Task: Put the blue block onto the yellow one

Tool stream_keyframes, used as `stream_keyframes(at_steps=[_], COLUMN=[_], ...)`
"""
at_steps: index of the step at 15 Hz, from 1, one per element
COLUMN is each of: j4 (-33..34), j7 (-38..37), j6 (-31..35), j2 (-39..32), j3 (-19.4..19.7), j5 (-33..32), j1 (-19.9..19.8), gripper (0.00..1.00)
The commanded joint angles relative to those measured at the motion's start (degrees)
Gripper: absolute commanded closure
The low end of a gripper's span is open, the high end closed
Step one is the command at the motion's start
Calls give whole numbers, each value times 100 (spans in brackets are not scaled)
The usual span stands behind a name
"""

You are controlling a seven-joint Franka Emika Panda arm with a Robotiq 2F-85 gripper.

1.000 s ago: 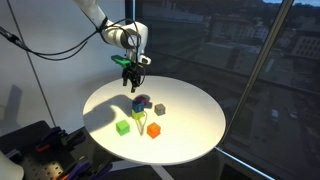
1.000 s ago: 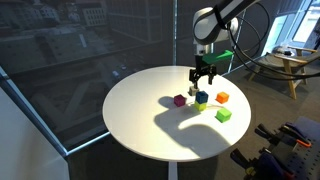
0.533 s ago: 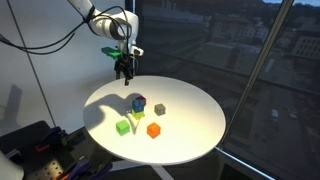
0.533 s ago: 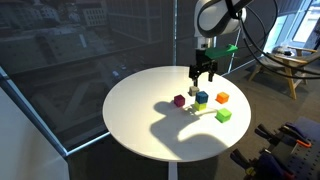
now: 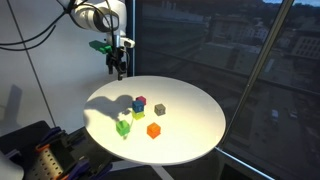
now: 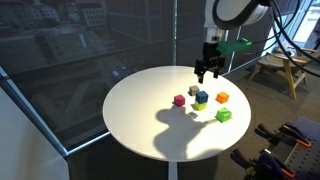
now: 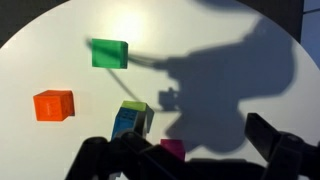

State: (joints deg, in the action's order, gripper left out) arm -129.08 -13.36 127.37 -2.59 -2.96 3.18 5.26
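The blue block (image 5: pixel 141 101) sits on top of the yellow one (image 5: pixel 139 112) near the middle of the round white table (image 5: pixel 190 135). The stack also shows in an exterior view, blue block (image 6: pixel 202 96) on the yellow one (image 6: pixel 201 103). In the wrist view the blue block (image 7: pixel 126 124) shows with a strip of the yellow one (image 7: pixel 134 106) at its edge. My gripper (image 5: pixel 118 68) hangs high above the table, a little to the side of the stack, also seen in an exterior view (image 6: pixel 210 70). In the wrist view it (image 7: pixel 190 160) is open and empty.
Other cubes lie round the stack: a magenta cube (image 6: pixel 180 100), a grey cube (image 6: pixel 194 90), an orange cube (image 6: pixel 222 97) and a lime-green cube (image 6: pixel 223 115). Glass walls stand behind the table. A robot base with cables sits beside it (image 5: pixel 40 150).
My gripper has risen and moved sideways away from the stacked blocks towards the table's edge. The blocks have not moved.
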Motion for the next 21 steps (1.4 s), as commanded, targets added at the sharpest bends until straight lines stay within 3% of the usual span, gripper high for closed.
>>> stream_keyframes(at_steps=[1,16,21], j4=[-446,-812,-746], j7=[27,-159,141], j6=[17,-179,-277], j2=[574,1560,1605], j3=[-26,25,7], j5=[160,160,142], j1=[-56,-335,-291], gripper=[0,0,0])
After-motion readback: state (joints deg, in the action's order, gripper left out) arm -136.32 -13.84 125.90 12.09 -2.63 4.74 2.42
